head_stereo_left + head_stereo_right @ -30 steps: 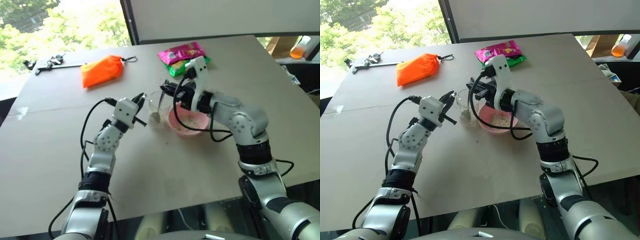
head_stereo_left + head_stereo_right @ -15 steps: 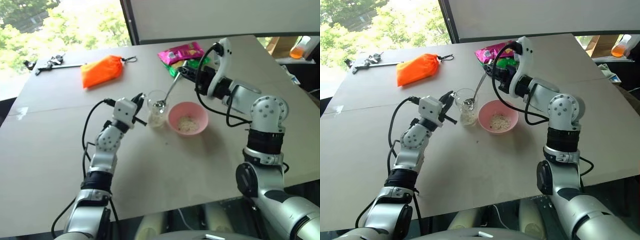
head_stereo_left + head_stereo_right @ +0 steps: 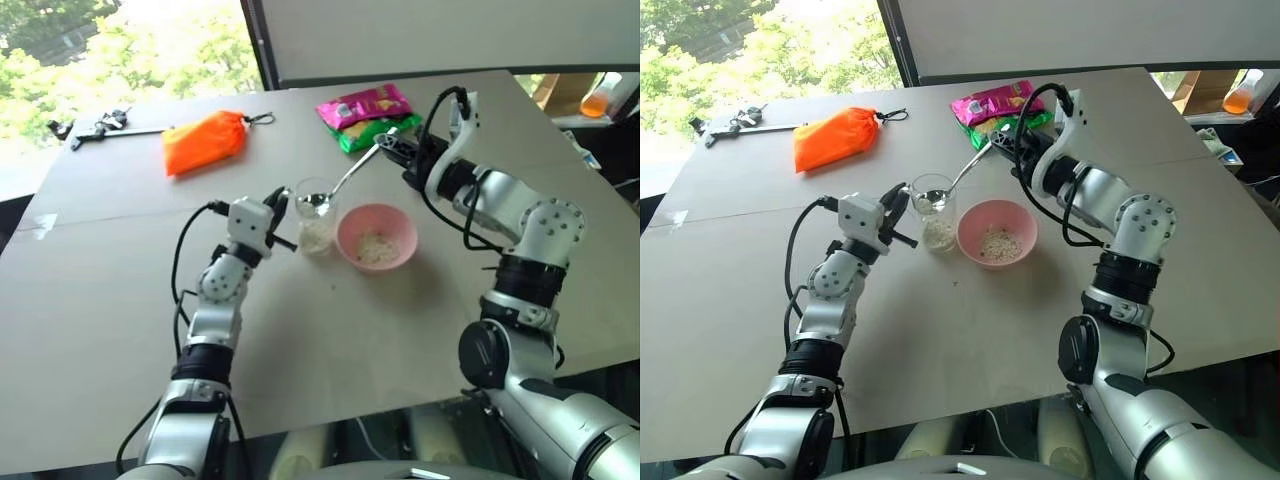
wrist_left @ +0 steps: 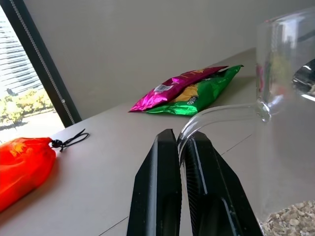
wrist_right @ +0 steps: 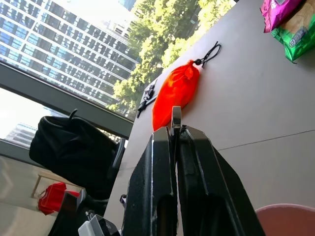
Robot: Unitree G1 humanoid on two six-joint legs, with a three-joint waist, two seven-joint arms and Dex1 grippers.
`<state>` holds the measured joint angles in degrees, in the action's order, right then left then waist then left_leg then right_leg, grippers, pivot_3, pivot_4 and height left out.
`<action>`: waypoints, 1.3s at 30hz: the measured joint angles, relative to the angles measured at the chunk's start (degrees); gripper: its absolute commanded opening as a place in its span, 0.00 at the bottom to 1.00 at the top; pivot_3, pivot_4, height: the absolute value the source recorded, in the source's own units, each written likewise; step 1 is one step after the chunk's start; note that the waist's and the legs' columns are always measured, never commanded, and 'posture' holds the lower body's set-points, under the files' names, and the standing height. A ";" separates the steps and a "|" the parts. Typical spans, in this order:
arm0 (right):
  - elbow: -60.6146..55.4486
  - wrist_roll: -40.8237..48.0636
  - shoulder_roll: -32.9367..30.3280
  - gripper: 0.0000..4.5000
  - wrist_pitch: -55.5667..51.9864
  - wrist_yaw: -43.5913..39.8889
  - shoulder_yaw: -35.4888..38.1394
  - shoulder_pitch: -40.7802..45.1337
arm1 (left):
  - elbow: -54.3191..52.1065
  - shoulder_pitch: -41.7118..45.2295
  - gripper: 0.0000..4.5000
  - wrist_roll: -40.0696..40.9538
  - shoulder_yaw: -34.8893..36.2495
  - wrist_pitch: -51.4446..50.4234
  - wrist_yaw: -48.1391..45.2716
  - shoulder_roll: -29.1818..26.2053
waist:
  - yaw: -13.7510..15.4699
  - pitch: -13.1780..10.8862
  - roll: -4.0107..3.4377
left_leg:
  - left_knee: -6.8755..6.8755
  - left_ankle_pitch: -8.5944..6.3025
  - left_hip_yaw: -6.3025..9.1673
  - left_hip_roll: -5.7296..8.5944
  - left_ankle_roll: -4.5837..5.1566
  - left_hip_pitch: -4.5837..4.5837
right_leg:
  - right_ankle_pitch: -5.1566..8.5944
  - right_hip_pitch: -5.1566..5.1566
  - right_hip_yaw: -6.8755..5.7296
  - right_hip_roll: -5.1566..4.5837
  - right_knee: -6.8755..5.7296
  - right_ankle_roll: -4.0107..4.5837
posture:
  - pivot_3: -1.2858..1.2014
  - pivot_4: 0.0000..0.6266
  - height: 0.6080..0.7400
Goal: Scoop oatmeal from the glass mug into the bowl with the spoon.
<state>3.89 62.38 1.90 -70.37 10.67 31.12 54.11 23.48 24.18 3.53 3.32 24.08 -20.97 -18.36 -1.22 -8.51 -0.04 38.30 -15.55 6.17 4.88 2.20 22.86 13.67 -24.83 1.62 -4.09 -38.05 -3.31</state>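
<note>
Grey table (image 3: 300,340), window behind. My right gripper (image 3: 392,146) has swung back from over the bowl (image 3: 376,236), clamped on the spoon (image 3: 345,180), head now at the mug (image 3: 316,215) rim. Left gripper (image 4: 179,147) pinches the mug handle. Oatmeal (image 3: 375,247) already in bowl; next scoop, I judge.

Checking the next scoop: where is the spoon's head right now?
In the head views, the spoon head sits at the glass mug mouth, left of the bowl.
</note>
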 measured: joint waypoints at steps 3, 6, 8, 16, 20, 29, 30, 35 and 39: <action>1.15 2.60 -0.59 0.00 0.82 2.39 1.22 0.94 | 0.52 0.00 0.03 0.01 0.14 0.52 0.01 0.05 | -0.02 0.00 0.00 | 0.00 0.00 0.00 0.00 0.00 0.00 | 0.00 0.00 0.00 0.00 0.00 0.00 | 0.52 0.24 1.00; 1.19 5.09 -1.00 0.00 1.25 4.28 1.47 1.14 | 0.92 0.00 0.03 0.03 0.45 0.87 0.06 0.20 | -0.19 0.00 0.00 | 0.00 0.00 0.00 0.00 0.00 0.00 | 0.00 0.00 0.00 0.00 0.00 0.00 | 0.52 0.24 1.00; 1.19 6.55 -1.00 0.00 1.42 5.42 1.46 1.13 | 1.24 0.00 0.03 0.04 0.67 1.05 0.26 0.24 | -0.47 0.00 0.00 | 0.00 0.00 -0.01 0.00 0.01 0.00 | 0.00 0.00 0.01 0.00 0.00 0.00 | 0.52 0.24 1.00; 1.18 15.61 -2.50 0.00 3.82 11.79 1.91 1.34 | 3.54 0.13 0.03 0.22 1.19 2.85 1.24 1.06 | -0.99 0.01 0.00 | 0.01 0.00 -0.01 0.00 0.02 0.00 | 0.00 0.02 0.00 -0.01 -0.02 0.00 | 0.52 0.24 1.00; 1.17 21.47 -5.96 0.00 5.41 14.67 1.86 1.30 | 4.43 0.32 0.03 0.48 1.20 3.68 1.28 1.07 | -1.01 0.01 0.00 | 0.01 0.00 -0.02 0.01 0.03 0.00 | 0.00 0.04 0.01 -0.02 -0.01 -0.01 | 0.52 0.24 1.00; -0.90 25.56 -17.36 0.00 6.35 14.53 -2.39 -6.66 | 6.20 0.09 0.03 2.17 3.95 3.62 2.79 -0.35 | -1.47 0.03 0.01 | -0.01 -0.01 -0.24 -0.08 0.05 -0.08 | 0.00 0.01 0.23 0.04 -0.09 -0.01 | 0.52 0.24 1.00; -1.58 24.36 -18.21 0.00 6.28 13.33 -3.73 -7.21 | 6.32 -0.07 0.03 2.30 4.51 3.43 3.05 -0.45 | -1.52 0.03 0.01 | -0.01 -0.01 -0.27 -0.09 0.05 -0.08 | 0.00 -0.01 0.25 0.05 -0.10 -0.01 | 0.52 0.24 1.00; -8.22 11.19 -24.15 0.00 7.59 1.38 -17.01 -9.09 | 6.24 -0.67 0.03 2.52 5.44 3.03 3.51 -0.89 | -1.27 0.03 0.01 | 0.02 -0.02 -0.30 -0.08 0.07 -0.09 | -0.01 0.00 0.25 0.05 -0.10 -0.02 | 0.52 0.24 1.00; -16.31 -3.64 -31.52 0.00 12.80 -13.51 -30.25 -9.75 | 5.25 -1.22 0.03 2.72 5.60 2.42 3.67 -1.01 | -1.15 0.03 0.02 | 0.03 -0.02 -0.30 -0.06 0.07 -0.08 | -0.01 0.00 0.23 0.05 -0.04 -0.03 | 0.52 0.24 1.00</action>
<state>-12.42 58.74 -29.62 -57.57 -2.84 0.87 44.37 28.73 22.96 6.26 8.93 26.50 -17.30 -19.36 -2.37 -8.48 -0.03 38.33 -15.57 5.88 4.82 2.27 22.77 13.66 -24.83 1.85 -4.04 -38.09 -3.35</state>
